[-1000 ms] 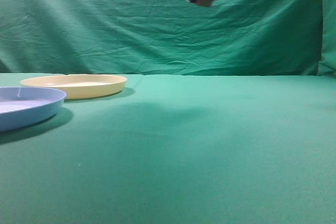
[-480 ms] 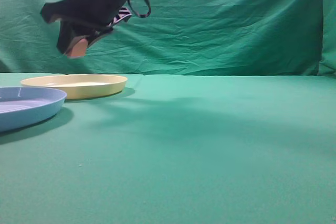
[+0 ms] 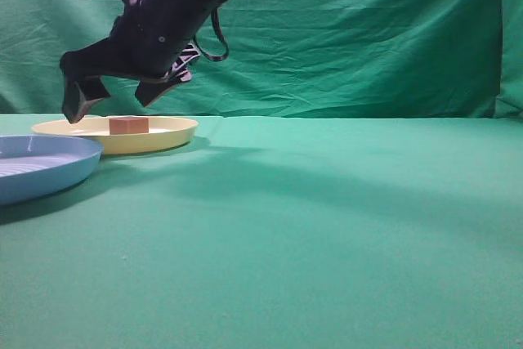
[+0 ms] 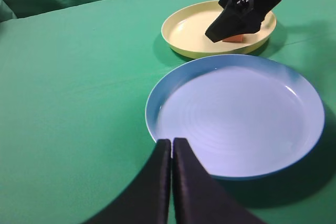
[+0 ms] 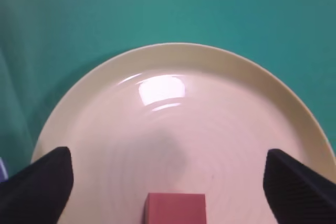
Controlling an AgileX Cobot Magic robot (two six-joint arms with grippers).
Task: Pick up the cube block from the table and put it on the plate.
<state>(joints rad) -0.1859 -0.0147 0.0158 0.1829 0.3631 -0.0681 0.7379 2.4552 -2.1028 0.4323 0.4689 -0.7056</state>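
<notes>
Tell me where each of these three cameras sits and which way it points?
Exterior view: low at table height, looking along the table; the right gripper hangs open above the cream plate.
Left wrist view: behind the shut left gripper, looking over the blue plate.
Right wrist view: looking straight down between open fingers at the cube.
All three show the cream plate holding the cube.

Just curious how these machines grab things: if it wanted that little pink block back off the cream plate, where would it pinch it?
Probably from straight above, pinching two opposite flat side faces of the cube block. It sits flat inside the plate, whose low rim would hinder a sideways approach. The open right end effector already hangs over it.
</notes>
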